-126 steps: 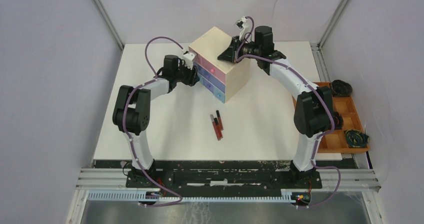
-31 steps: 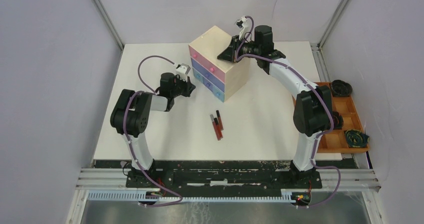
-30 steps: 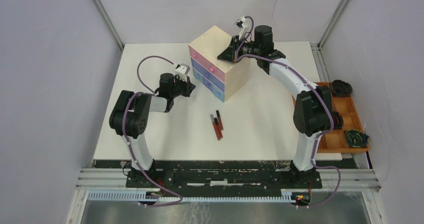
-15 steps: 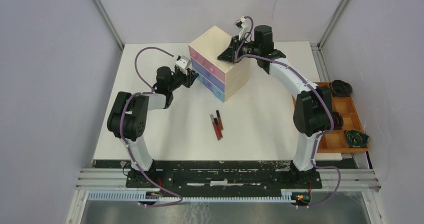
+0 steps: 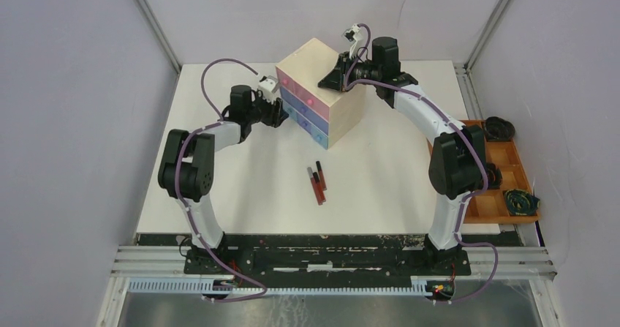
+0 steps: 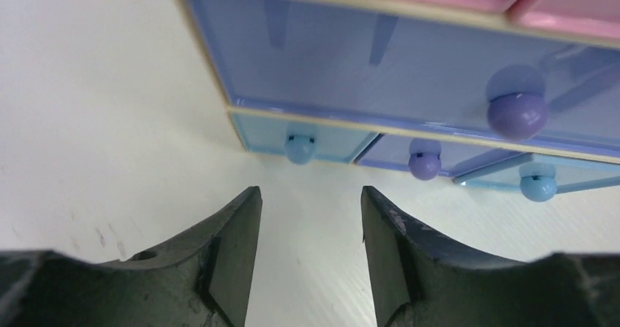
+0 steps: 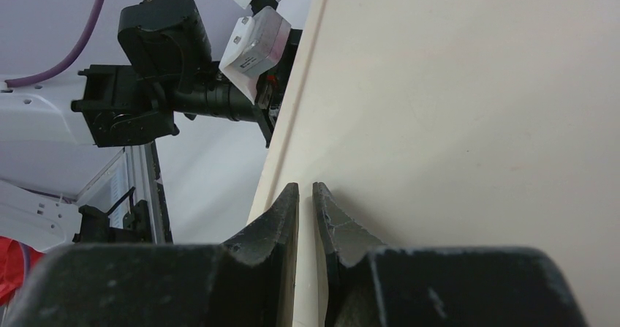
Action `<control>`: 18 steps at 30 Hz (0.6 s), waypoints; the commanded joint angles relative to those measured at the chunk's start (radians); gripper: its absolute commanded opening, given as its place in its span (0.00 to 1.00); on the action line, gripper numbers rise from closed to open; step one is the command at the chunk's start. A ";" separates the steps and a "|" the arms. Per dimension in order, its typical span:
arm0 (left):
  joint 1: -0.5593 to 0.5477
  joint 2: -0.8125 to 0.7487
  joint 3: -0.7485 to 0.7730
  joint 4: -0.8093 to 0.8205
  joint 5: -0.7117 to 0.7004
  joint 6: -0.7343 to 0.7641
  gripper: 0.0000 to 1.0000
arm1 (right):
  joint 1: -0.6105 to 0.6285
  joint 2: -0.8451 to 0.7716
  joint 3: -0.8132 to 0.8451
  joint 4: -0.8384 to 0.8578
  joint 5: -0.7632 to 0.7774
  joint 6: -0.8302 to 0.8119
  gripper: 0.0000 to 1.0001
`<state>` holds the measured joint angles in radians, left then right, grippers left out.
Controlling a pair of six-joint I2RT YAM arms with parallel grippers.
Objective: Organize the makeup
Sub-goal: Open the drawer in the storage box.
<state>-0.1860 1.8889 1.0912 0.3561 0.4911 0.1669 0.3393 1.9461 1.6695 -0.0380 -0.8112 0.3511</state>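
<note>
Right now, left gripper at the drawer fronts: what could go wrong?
The left gripper is open, but the light-blue knob sits beyond its fingertips, not between them; closing now would likely miss it.
The right gripper, shut, seems only to rest on the beige box near its top edge; a drawer pull could slide or tip it.
The tubes lie loose in front; a sliding box could scatter them.
</note>
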 commanded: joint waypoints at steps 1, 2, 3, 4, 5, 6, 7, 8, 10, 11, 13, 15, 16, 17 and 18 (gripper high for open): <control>0.027 -0.066 0.012 -0.102 0.009 0.052 0.56 | -0.026 0.058 -0.056 -0.119 0.031 0.009 0.19; 0.027 -0.073 0.004 -0.095 0.011 0.037 0.54 | -0.026 0.060 -0.058 -0.111 0.028 0.013 0.19; 0.027 -0.079 -0.007 -0.075 0.011 0.009 0.54 | -0.027 0.062 -0.059 -0.109 0.027 0.014 0.19; 0.027 -0.087 -0.018 -0.052 0.011 -0.024 0.55 | -0.026 0.065 -0.060 -0.110 0.027 0.013 0.19; 0.028 -0.096 -0.042 -0.019 0.005 -0.098 0.55 | -0.026 0.065 -0.061 -0.110 0.027 0.012 0.19; 0.026 -0.103 -0.070 0.031 0.002 -0.158 0.54 | -0.027 0.066 -0.063 -0.109 0.028 0.012 0.19; 0.019 -0.113 -0.096 0.071 -0.018 -0.198 0.53 | -0.026 0.066 -0.065 -0.109 0.030 0.012 0.19; 0.008 -0.121 -0.130 0.127 -0.050 -0.233 0.52 | -0.027 0.066 -0.065 -0.107 0.030 0.012 0.19; -0.026 -0.136 -0.199 0.205 -0.143 -0.261 0.50 | -0.027 0.066 -0.067 -0.107 0.033 0.013 0.19; -0.046 -0.140 -0.227 0.230 -0.189 -0.264 0.49 | -0.027 0.065 -0.068 -0.109 0.033 0.011 0.19; -0.082 -0.140 -0.266 0.279 -0.241 -0.287 0.47 | -0.026 0.063 -0.072 -0.110 0.037 0.011 0.19; -0.093 -0.130 -0.288 0.313 -0.281 -0.306 0.45 | -0.026 0.061 -0.079 -0.110 0.039 0.011 0.19; -0.095 -0.122 -0.291 0.328 -0.283 -0.310 0.44 | -0.026 0.059 -0.081 -0.110 0.040 0.011 0.19; -0.095 -0.111 -0.294 0.347 -0.280 -0.309 0.44 | -0.026 0.058 -0.083 -0.110 0.040 0.011 0.19; -0.095 -0.101 -0.293 0.363 -0.275 -0.306 0.45 | -0.026 0.057 -0.085 -0.111 0.041 0.011 0.19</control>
<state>-0.2813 1.7847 0.8009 0.5499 0.2855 -0.0753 0.3386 1.9450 1.6547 -0.0074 -0.8116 0.3626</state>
